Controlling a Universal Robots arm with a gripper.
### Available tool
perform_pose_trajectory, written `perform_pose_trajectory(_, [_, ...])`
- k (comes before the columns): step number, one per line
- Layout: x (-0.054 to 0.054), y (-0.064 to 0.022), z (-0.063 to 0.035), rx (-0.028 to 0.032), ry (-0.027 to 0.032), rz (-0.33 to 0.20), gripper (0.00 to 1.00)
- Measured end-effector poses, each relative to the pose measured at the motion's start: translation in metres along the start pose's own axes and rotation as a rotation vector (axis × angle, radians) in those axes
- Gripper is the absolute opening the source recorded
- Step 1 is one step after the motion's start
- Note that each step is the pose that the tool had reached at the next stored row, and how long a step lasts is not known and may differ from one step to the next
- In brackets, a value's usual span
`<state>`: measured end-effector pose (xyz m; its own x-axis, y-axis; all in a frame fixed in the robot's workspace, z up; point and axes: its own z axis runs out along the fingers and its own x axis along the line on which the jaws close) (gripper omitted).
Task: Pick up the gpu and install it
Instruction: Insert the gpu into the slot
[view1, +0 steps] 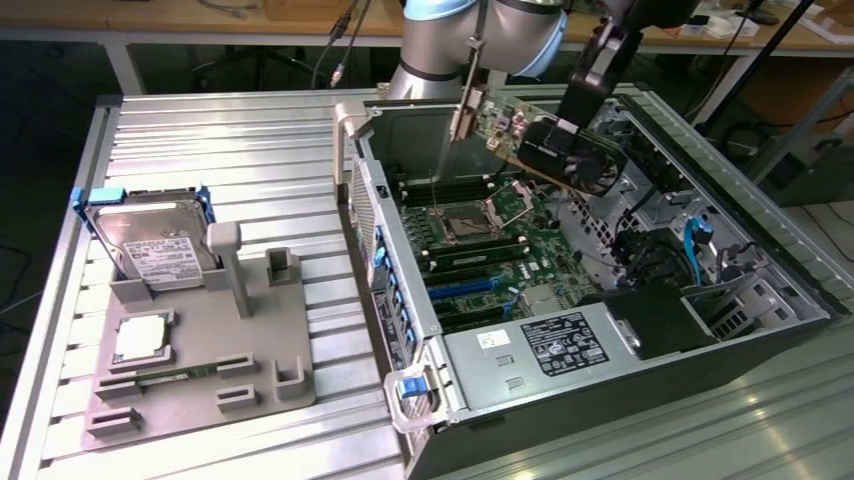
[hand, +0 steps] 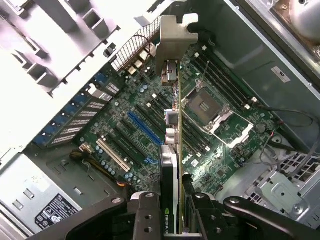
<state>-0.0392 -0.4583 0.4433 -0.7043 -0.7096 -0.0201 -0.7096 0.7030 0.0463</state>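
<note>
The claw (hand: 171, 206) pinches the gpu (hand: 170, 165) between its two dark fingers (hand: 145, 212), one on each face of the card, and holds it in the air. In the wrist view the gpu runs edge-on, straight out from the claw's tips. It is a thin card with a black shroud close to the fingers, a green board edge beside it, and a pale silvery end bracket (hand: 172, 42) at the far end with small connector ports just behind it.

In the exterior view the claw (view1: 571, 125) grips the gpu (view1: 581, 155) by its dark, rounded cooler housing. The card is tilted, and its bracket (view1: 465, 115) points away from the claw toward the exterior view's left.

Below the claw lies the green motherboard (hand: 125, 135) inside the open computer case (view1: 363, 215). The card hangs above it without touching. A blue expansion slot (hand: 142, 127) and the square CPU socket (hand: 205, 102) sit on either side of the card in the wrist view.

Well away from the claw, toward the exterior view's left, a grey fixture (view1: 214, 350) on the ribbed metal table (view1: 227, 130) carries a silver hard drive (view1: 154, 250) with a white label.
</note>
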Motion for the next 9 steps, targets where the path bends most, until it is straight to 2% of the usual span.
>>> perform_pose_trajectory(2, [-0.0001, 0.0001, 0.0, -0.0008, 0.0017, -0.038, 0.27])
perform_pose_trajectory(4, [-0.0003, 0.0003, 0.0, -0.0025, 0.0057, -0.125, 0.27])
perform_pose_trajectory(9, [-0.0004, 0.0004, 0.0, -0.0037, 0.0083, -0.18, 0.27])
